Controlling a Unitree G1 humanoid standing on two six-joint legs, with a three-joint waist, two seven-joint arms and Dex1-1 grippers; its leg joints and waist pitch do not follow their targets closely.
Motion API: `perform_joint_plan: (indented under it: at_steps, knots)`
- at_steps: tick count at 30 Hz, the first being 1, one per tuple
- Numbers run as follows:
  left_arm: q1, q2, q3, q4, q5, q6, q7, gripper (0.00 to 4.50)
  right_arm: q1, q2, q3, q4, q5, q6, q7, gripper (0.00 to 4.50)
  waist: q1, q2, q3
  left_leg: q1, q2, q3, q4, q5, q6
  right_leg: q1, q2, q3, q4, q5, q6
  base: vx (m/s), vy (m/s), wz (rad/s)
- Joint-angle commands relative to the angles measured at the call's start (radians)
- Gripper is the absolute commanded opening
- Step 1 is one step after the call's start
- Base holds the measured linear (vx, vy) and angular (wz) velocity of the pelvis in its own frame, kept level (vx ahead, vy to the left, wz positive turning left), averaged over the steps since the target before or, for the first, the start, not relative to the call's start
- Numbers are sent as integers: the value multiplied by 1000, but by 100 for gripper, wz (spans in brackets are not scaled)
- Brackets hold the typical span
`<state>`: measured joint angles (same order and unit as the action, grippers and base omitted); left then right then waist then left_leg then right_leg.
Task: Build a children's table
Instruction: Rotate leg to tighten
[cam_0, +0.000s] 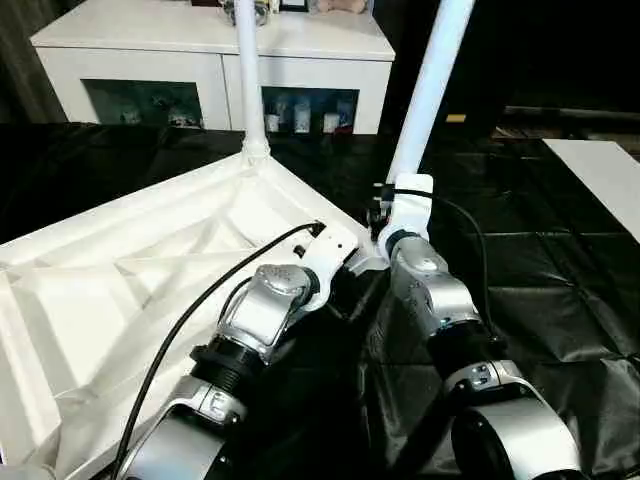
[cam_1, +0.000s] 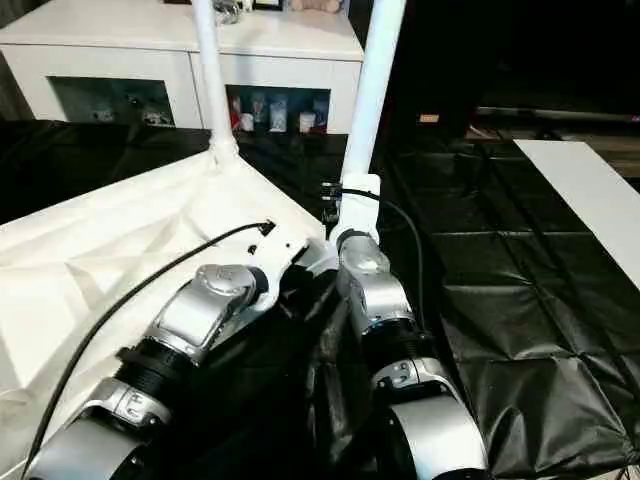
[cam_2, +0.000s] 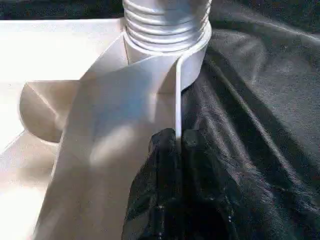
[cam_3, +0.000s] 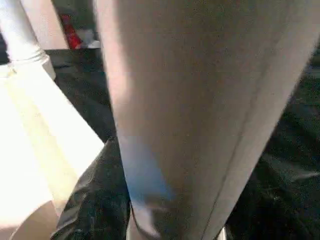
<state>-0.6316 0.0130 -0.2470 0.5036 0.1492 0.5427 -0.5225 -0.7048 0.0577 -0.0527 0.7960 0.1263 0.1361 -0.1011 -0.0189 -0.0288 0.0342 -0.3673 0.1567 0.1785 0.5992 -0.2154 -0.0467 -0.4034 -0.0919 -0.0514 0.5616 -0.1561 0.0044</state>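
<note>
One black sheet (cam_0: 560, 300) covers the whole work surface, creased and shiny. On its left half lies the tabletop (cam_0: 120, 290), white and underside up, so that its ribs and X-bracing face the camera; one corner points toward the far edge of the sheet and another toward the sheet's middle. Beyond the far edge stands a white cabinet (cam_0: 300, 40) with small items behind its glass doors. A flat white board (cam_0: 605, 175) lies at the sheet's right edge, well apart from the tabletop.

Two legs are in view. The upright leg (cam_0: 247, 70) stands in the socket at the tabletop's far corner. The tilted leg (cam_0: 430, 90) rises from the corner nearest the sheet's middle and leans to the right; its threaded end (cam_2: 165, 20) sits in the round socket (cam_2: 192, 65) there.

The left gripper (cam_2: 177, 145) is clenched on the tabletop's thin rim wall just beside that socket, one of its black fingers (cam_2: 160, 155) on either side of the wall. The right gripper (cam_0: 400, 205) is at the lower part of the tilted leg, which passes close before its wrist camera; whether it is clasping the leg I cannot tell. A black cable (cam_0: 200, 310) runs along the left forearm.
</note>
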Motion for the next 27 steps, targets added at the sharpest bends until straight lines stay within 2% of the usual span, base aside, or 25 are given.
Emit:
perform_joint_plan:
  at_steps: [1,4,5,7,8,9,10,11,12,13,14,15,17,18,19,20,21,22,23,25,27]
  knots:
    - [-34,22,-10,-26,-5,-78,-30,0,38,-2,-3,20,24,9,61,282,7,-1,-50,2,63,-23,-94,-274,25,36,-57,34,-55,-255,-202,0,0,0]
    - [-23,67,-34,-39,4,-149,-76,0,81,-38,27,-122,28,21,133,282,16,5,-49,2,64,-22,-92,-230,48,38,-58,35,-53,-223,-204,0,0,0]
    - [-18,78,-38,-44,1,-163,-96,0,96,-51,41,-163,31,25,167,282,19,2,-52,0,64,-21,-89,-194,61,43,-59,35,-46,-186,-210,0,0,0]
    - [-5,111,-49,-62,-1,-180,-139,0,140,-87,64,-264,37,39,235,282,25,6,-55,-1,64,-20,-81,-123,88,47,-59,36,-34,-105,-231,0,0,0]
    - [10,140,-56,-85,-9,-194,-182,0,188,-134,94,-364,47,58,318,282,31,6,-57,-5,65,-19,-76,-85,109,51,-59,36,-27,-52,-243,0,0,0]
    - [21,163,-67,-98,-12,-237,-220,0,218,-170,110,-423,49,69,363,282,39,8,-59,0,65,-15,-70,-43,134,47,-56,36,-20,16,-259,0,0,0]
    - [31,186,-77,-112,-17,-265,-260,0,248,-210,128,-476,54,82,415,282,41,8,-58,0,66,-14,-69,-34,147,46,-56,36,-18,33,-267,0,0,0]
    - [35,193,-80,-117,-20,-269,-276,0,256,-224,136,-492,57,87,437,282,46,12,-59,0,68,-13,-67,-20,159,47,-58,35,-13,52,-284,0,0,0]
    - [47,220,-94,-126,-27,-312,-326,0,287,-275,154,-538,70,92,516,303,53,19,-58,5,69,-10,-65,-19,163,42,-57,34,-13,43,-297,0,0,0]
    - [47,221,-94,-127,-28,-313,-329,0,288,-278,155,-540,71,92,520,315,58,19,-56,5,70,-8,-65,-27,163,42,-56,34,-16,34,-297,0,0,0]
    - [60,242,-103,-137,-40,-338,-376,0,310,-318,165,-573,88,102,582,315,63,21,-55,8,74,-6,-67,-45,149,42,-54,32,-16,12,-300,0,0,0]
    - [73,265,-113,-147,-54,-369,-424,0,335,-364,173,-609,101,110,653,322,67,28,-54,10,76,-4,-68,-57,132,40,-55,34,-14,0,-303,0,0,0]
    - [100,303,-122,-170,-80,-385,-492,0,383,-455,192,-676,131,131,786,351,74,24,-50,12,80,-3,-72,-94,117,42,-54,33,-18,-33,-292,0,0,0]
    - [105,310,-124,-176,-87,-383,-506,0,394,-474,194,-693,141,141,813,359,80,28,-48,15,80,-1,-74,-118,106,40,-53,33,-19,-61,-288,0,0,0]
    - [107,313,-124,-178,-91,-382,-513,0,400,-484,195,-701,146,146,827,359,80,28,-47,15,81,1,-76,-130,100,40,-53,34,-21,-73,-286,0,0,0]
    - [135,344,-128,-221,-136,-379,-596,0,440,-547,197,-760,183,195,910,359,80,25,-45,12,80,0,-78,-143,91,45,-54,34,-22,-95,-280,0,0,0]
    - [144,353,-127,-237,-149,-375,-617,0,451,-567,201,-774,187,207,934,359,83,28,-43,12,84,-2,-81,-155,84,43,-57,35,-22,-117,-272,0,0,0]
    - [153,365,-127,-253,-162,-376,-646,0,464,-591,209,-790,192,216,963,359,78,25,-42,9,83,-2,-82,-161,80,44,-58,35,-24,-129,-269,0,0,0]
    - [157,371,-127,-258,-168,-377,-660,0,469,-603,215,-797,193,220,979,359,78,22,-40,12,82,-1,-83,-193,71,41,-59,35,-30,-180,-260,0,0,0]
    - [163,385,-125,-265,-171,-388,-676,0,474,-622,220,-803,193,221,1003,359,79,23,-38,18,81,-2,-85,-233,42,36,-61,37,-40,-272,-237,0,0,0]
    - [167,394,-122,-269,-176,-386,-684,0,467,-623,225,-794,186,213,1011,359,79,20,-37,19,81,-1,-85,-240,34,32,-61,38,-44,-291,-229,0,0,0]
